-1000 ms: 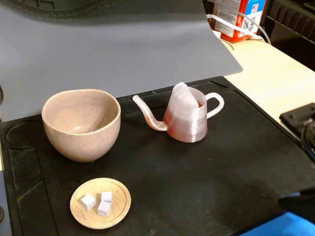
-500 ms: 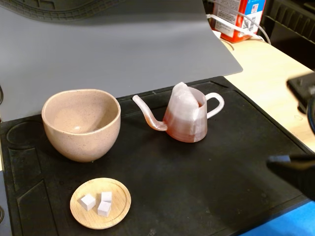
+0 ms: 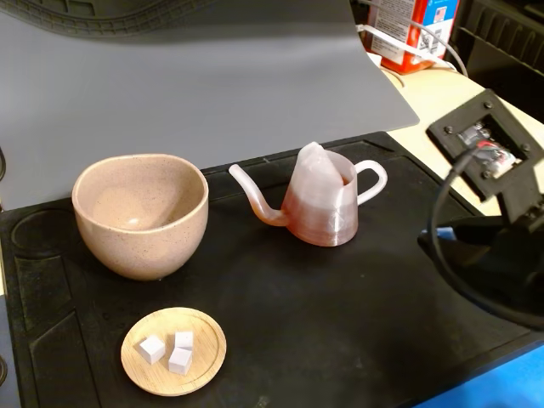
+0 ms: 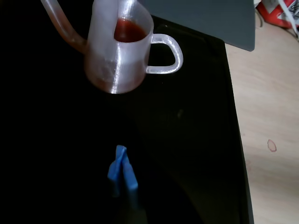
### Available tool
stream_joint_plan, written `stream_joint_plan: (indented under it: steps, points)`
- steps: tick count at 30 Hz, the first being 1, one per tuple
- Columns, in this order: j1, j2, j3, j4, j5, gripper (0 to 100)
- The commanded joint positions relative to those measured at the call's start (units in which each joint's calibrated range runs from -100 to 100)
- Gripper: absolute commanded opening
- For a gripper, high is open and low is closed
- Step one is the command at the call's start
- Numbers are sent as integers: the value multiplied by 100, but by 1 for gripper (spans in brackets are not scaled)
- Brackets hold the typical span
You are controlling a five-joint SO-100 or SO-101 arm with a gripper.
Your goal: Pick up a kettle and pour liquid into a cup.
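- Standing upright on the black mat (image 3: pixel 357 306) that covers the desk (image 4: pixel 271 116), the kettle (image 3: pixel 327 204) sits near the middle of the fixed view, apart from everything else.
- Its thin curved spout (image 3: pixel 255 197) points left in that view, toward the cup (image 3: pixel 140 212); the loop handle (image 3: pixel 374 180) faces right, toward the arm (image 3: pixel 501 246).
- Reddish-orange liquid (image 4: pixel 128 30) shows inside the kettle's open top in the wrist view, and the lower body looks tinted the same colour.
- The cup rests on the mat to the left of the kettle in the fixed view, near it but not touching; nothing is visible inside it beyond its glaze.
- A small wooden dish (image 3: pixel 174 351) with three white cubes (image 3: pixel 170 348) lies in front of the cup, toward the near edge.
- The claw (image 4: pixel 122 161) appears in the wrist view as two blue tips pressed together, clenched on nothing, hovering over bare mat short of the kettle and clear of its handle.
- In the fixed view, only dark arm parts and a looping cable (image 3: pixel 450 255) show at the right edge.
- A grey sheet (image 3: pixel 212 85) lies behind the mat.
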Motion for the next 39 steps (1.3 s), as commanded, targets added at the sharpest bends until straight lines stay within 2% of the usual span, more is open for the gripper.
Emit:
stream_joint_plan:
  steps: [1,3,7,11,15,17,21,22,23,29,31,34,37,39]
  points:
    - [24,578,-626,-103,21,1]
    - [24,1048,-817,-405,21,1]
    - [229,2199,-844,-2091,26,1]
    - [244,3198,-1134,-3051,304,1]
    - [237,5092,-1769,-5023,309,1]
    - [221,5775,-2023,-5645,315,1]
    - [351,6005,-2486,-5749,325,1]
    - [366,6013,-2650,-5706,677,1]
    - [366,6065,-2677,-5697,745,1]
    - [290,7029,-2976,-6346,761,1]
    - [297,7157,-3140,-6346,1097,1]
    - [297,7157,-3321,-6346,1112,1]
    - [297,7165,-3412,-6268,1118,11]
    - [297,7174,-3430,-6259,1118,12]
